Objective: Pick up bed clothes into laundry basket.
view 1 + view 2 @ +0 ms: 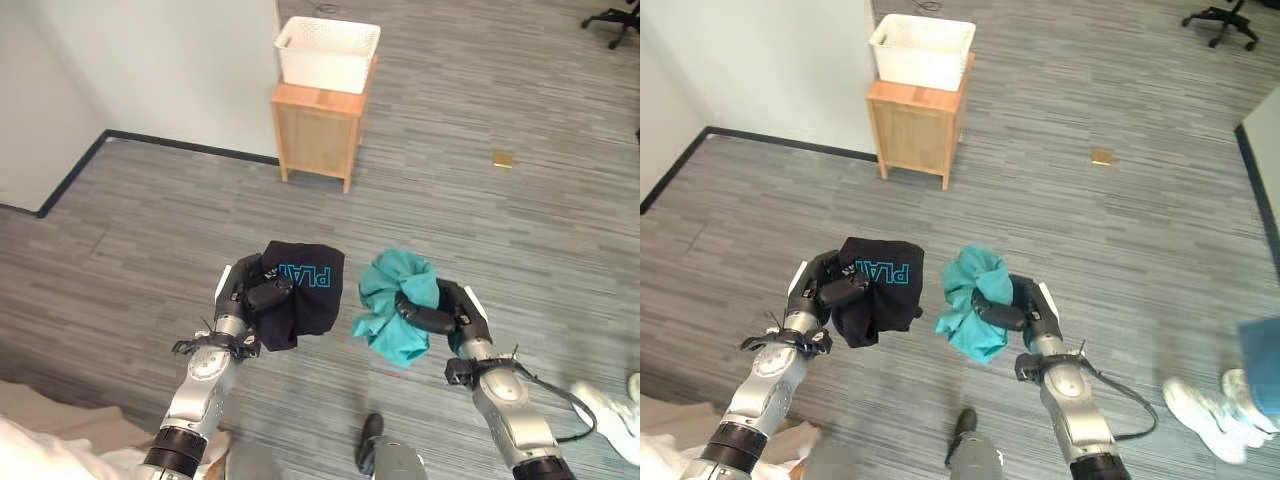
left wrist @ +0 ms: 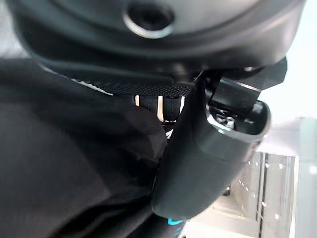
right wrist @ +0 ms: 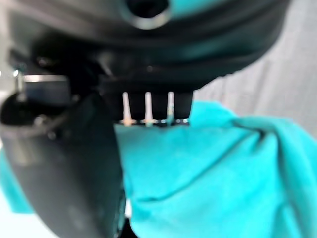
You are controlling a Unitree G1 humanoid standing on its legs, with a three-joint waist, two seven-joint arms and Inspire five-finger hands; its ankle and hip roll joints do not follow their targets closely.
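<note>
My left hand is shut on a black garment with blue print, held bunched above the floor; its wrist view has the dark cloth pressed under the thumb. A teal garment hangs from my right hand, whose fingers curl round it; the teal cloth lies against the palm in the right wrist view. The white laundry basket stands on a small wooden cabinet far ahead by the wall.
Grey plank floor lies between me and the cabinet. A white wall with a dark skirting runs on the left. White bedding shows at the lower left. A person's white shoes stand at the lower right. An office chair base sits far right.
</note>
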